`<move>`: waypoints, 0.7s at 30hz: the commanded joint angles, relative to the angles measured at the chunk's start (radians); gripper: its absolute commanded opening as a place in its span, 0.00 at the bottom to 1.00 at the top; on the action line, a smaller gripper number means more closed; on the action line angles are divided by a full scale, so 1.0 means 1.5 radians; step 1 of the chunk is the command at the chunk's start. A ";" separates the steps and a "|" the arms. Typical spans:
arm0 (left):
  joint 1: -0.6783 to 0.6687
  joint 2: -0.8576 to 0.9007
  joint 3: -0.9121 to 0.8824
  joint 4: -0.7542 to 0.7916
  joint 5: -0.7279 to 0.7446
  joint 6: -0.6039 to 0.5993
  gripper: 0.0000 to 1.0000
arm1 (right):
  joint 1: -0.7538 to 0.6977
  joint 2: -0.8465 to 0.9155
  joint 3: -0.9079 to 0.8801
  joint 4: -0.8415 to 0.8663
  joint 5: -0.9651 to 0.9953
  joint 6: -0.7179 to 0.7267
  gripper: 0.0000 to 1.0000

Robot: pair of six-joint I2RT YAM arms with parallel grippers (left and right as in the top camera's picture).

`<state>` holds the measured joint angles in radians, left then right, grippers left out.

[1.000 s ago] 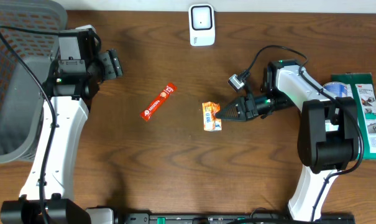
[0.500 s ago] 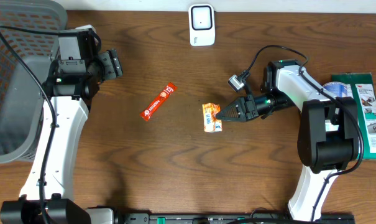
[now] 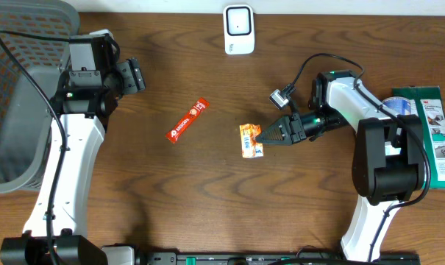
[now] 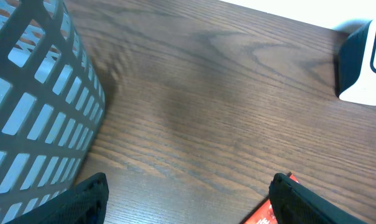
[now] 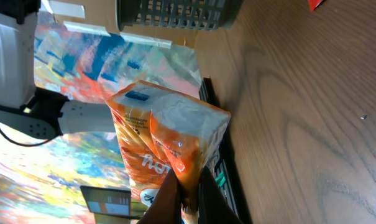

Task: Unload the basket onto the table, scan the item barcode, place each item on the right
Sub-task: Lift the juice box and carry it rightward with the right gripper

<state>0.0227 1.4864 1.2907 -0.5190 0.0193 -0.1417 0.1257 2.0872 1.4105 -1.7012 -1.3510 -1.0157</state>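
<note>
The item, an orange snack packet (image 3: 248, 140), is pinched by its edge in my right gripper (image 3: 261, 135), which is shut on it near the middle of the table. In the right wrist view the packet (image 5: 166, 134) sticks up from the closed fingertips of that gripper (image 5: 188, 194), lifted off the wood. A white barcode scanner (image 3: 238, 29) stands at the back edge, well beyond the packet. My left gripper (image 3: 134, 75) hovers open at the back left with nothing in it. Its view shows the open left gripper (image 4: 188, 196) over bare wood, and the scanner (image 4: 365, 65) at the right edge.
A red sachet (image 3: 187, 121) lies left of the packet, and its corner (image 4: 265, 214) shows by the left gripper's right finger. A grey mesh basket (image 3: 16, 110) fills the left side. A green package (image 3: 437, 132) lies at the right edge.
The orange packet has tipped very slightly in the right gripper. Both arms stay about where they were.
</note>
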 commanded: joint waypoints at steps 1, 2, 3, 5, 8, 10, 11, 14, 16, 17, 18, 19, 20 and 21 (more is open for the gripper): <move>0.000 0.007 0.002 0.001 -0.008 -0.001 0.83 | -0.001 -0.015 -0.003 0.026 0.022 -0.041 0.01; 0.000 0.007 0.002 0.001 -0.008 -0.001 0.83 | -0.001 -0.015 -0.003 0.043 0.028 -0.043 0.01; 0.000 0.007 0.002 0.001 -0.008 -0.001 0.83 | -0.001 -0.015 -0.003 0.063 0.040 -0.043 0.01; 0.000 0.007 0.002 0.001 -0.008 -0.001 0.83 | 0.000 -0.015 -0.003 0.120 0.070 -0.018 0.01; 0.000 0.007 0.002 0.001 -0.008 -0.001 0.83 | 0.000 -0.015 -0.003 0.214 0.121 0.063 0.01; 0.000 0.007 0.002 0.001 -0.008 -0.001 0.83 | 0.000 -0.015 -0.003 0.293 0.167 0.165 0.01; 0.000 0.007 0.002 0.001 -0.008 -0.001 0.83 | 0.002 -0.015 -0.003 0.337 0.201 0.238 0.01; 0.000 0.007 0.002 0.001 -0.008 -0.001 0.83 | 0.005 -0.015 -0.002 0.459 0.355 0.472 0.01; 0.000 0.007 0.002 0.001 -0.008 -0.001 0.83 | 0.006 -0.018 -0.002 0.492 0.444 0.552 0.01; 0.000 0.007 0.002 0.001 -0.008 -0.001 0.83 | 0.008 -0.021 -0.002 0.496 0.480 0.567 0.01; 0.000 0.007 0.002 0.001 -0.008 -0.001 0.83 | 0.010 -0.028 -0.002 0.493 0.501 0.571 0.01; 0.000 0.007 0.002 0.001 -0.008 -0.001 0.83 | 0.012 -0.036 -0.002 0.488 0.515 0.574 0.01; 0.000 0.007 0.002 0.001 -0.008 -0.001 0.83 | 0.013 -0.048 -0.002 0.480 0.525 0.575 0.01; 0.000 0.007 0.002 0.001 -0.008 -0.001 0.83 | 0.014 -0.062 -0.001 0.471 0.533 0.576 0.01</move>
<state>0.0227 1.4864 1.2907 -0.5186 0.0193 -0.1413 0.1322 2.0773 1.4044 -0.9802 -0.6971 -0.2924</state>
